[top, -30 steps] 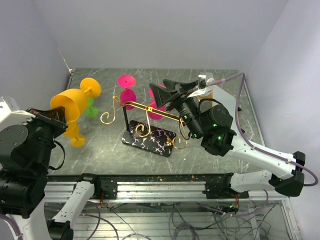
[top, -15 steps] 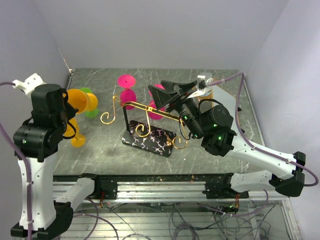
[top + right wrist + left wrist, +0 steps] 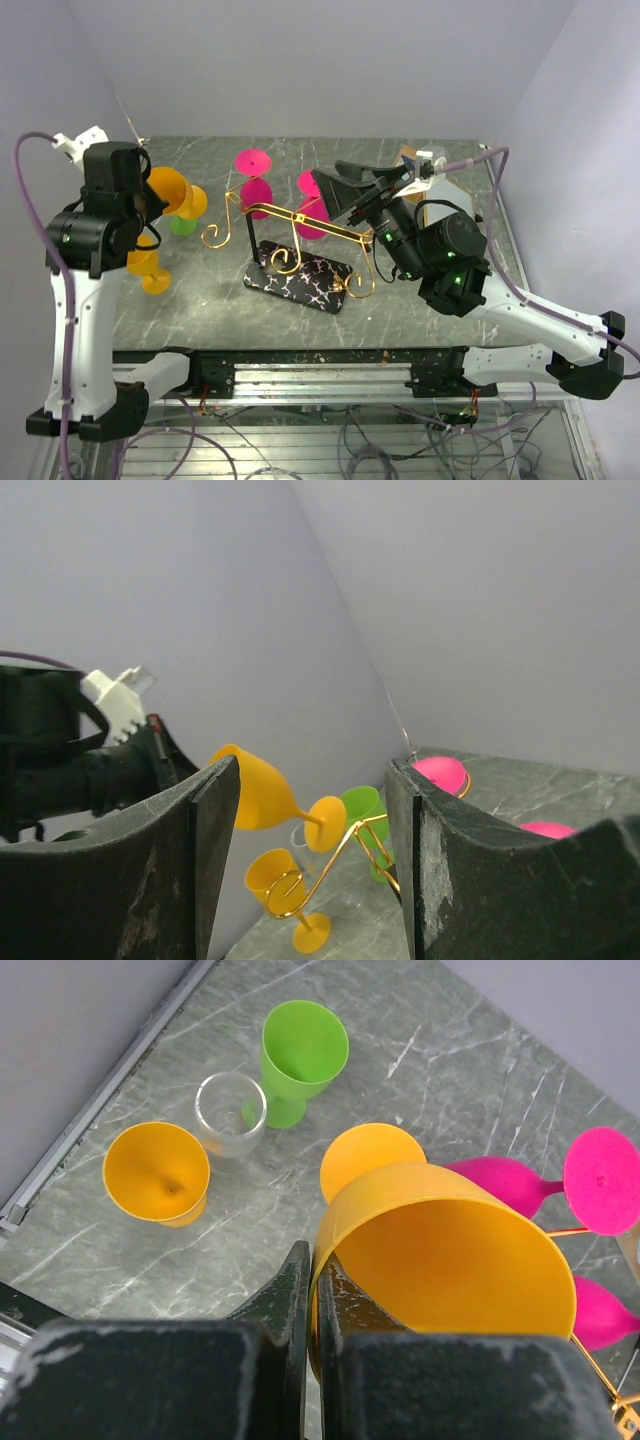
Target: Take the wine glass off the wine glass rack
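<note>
A grey marbled tabletop (image 3: 205, 295) fills the middle. Plain pale lilac walls (image 3: 320, 60) enclose it at nine, twelve and three o'clock.

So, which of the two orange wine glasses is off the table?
The tilted orange glass, rim pinched by the left tool; the other orange glass stands upright.

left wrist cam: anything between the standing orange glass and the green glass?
Yes. A small clear glass stands upright between the standing orange glass and the green glass. The left wrist view shows it plainly.

Rim of orange wine glass (image 3: 450, 1260) pinched in left pincer (image 3: 312, 1262), green glass (image 3: 300, 1055), clear glass (image 3: 230, 1112), orange cup (image 3: 157, 1172) upright on table (image 3: 450, 1070)
</note>
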Controlling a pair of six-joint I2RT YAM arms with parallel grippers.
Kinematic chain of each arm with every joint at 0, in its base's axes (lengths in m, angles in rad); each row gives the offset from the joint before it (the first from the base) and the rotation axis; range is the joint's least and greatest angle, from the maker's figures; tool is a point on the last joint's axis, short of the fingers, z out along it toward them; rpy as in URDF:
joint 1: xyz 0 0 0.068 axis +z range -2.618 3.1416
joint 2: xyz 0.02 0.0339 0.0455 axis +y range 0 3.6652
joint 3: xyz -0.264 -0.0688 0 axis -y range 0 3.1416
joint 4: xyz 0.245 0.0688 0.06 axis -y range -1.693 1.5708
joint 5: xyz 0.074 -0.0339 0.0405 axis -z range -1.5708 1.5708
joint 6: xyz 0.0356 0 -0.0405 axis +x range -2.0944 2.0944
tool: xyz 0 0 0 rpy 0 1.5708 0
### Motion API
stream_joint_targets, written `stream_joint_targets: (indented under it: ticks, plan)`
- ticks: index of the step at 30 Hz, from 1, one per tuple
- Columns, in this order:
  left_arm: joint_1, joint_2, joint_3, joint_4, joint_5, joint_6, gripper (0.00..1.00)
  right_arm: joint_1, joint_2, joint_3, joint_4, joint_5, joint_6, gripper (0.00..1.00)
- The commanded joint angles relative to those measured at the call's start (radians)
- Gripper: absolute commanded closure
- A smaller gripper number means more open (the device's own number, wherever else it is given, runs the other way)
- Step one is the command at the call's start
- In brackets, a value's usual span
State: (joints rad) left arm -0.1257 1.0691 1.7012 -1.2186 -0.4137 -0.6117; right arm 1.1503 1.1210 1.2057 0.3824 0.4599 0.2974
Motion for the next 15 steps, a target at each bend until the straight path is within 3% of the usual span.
stream_joint_targets:
  ticks: [1, 15]
  plan:
    - [0.000, 0.068, 0.040, 0.029, 0.042, 0.026, 0.93, -0.001, -0.023, -0.014, -0.012, 0.025, -0.001, 0.41]
    - [0.057, 0.261, -0.033, 0.126, 0.160, 0.105, 0.93, -0.002, -0.068, -0.038, -0.083, 0.115, -0.178, 0.41]
